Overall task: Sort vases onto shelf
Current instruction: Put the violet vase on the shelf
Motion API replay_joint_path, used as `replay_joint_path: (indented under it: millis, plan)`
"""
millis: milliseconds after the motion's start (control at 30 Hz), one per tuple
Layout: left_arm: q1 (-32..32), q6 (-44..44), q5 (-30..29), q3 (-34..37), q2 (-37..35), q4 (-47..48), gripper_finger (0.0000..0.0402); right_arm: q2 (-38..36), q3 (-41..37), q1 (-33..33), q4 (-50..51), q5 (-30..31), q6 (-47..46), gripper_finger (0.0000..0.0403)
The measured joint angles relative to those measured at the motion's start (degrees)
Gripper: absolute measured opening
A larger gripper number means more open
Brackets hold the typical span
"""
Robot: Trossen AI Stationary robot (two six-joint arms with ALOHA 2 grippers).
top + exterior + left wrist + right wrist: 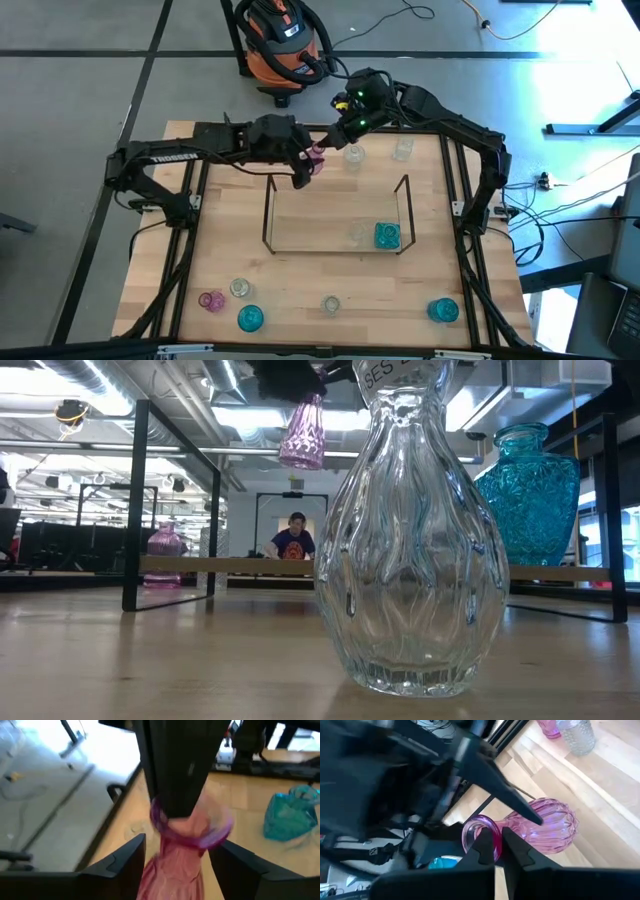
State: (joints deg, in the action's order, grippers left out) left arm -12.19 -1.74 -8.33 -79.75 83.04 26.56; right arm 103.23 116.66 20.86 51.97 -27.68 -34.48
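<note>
Holding a pink vase [540,827] by its rim: my right gripper [497,845], clenched; left gripper [175,857] closing, fingers straddling the vase's neck.

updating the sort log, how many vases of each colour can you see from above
pink vases: 2
teal vases: 3
clear vases: 5
total: 10
</note>
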Motion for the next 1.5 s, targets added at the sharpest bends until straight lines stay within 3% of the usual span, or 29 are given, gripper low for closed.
replay_joint_path:
  millis: [100,233,500,700,833,900,1067,1167,1400,1500]
  plan:
    - [-0.04,1.24,0.36,-0.02,0.57,-0.82,0.018,-0.01,0.0,0.0,0.03,-0.46,0.02,0.0]
    - [0.01,1.42,0.37,-0.02,0.57,-0.74,0.0119,-0.01,-0.02,-0.43,0.05,-0.59,0.17,0.0]
    - [1.16,8.18,0.63,-0.04,-0.87,1.17,0.0118,-0.51,-0.09,-0.95,0.17,-1.56,3.01,0.0011]
    - [5.25,11.72,2.6,2.0,-3.83,3.92,0.0118,-7.01,0.04,-1.03,4.58,-0.3,8.81,0.0039]
    - [9.76,14.86,2.47,9.62,-6.52,-3.84,0.0118,-11.16,-0.03,-1.02,9.23,8.26,11.92,0.0049]
    - [11.93,16.49,1.91,14.97,-7.62,-13.7,0.0118,-13.28,-0.04,-0.84,10.49,11.5,12.52,0.0051]
    - [15.15,20.99,-2.28,28.73,-8.49,-41.23,0.0118,-17.47,0.0,1.1,13.93,14.09,13.02,0.0051]
    - [16.05,22.31,-4.64,33.73,-7.43,-51.25,0.0118,-19.03,-0.04,2.35,16.72,14.61,13.94,0.0051]
    - [20.87,19.61,-14.75,34.75,-6.37,-52.67,0.0118,-21.38,-0.04,5.87,22.69,14.65,18.2,0.005]
    - [24.76,21.05,-22.64,33.87,-6.4,-52.76,0.0118,-21.41,-0.04,7.1,23.57,14.54,19.56,0.005]
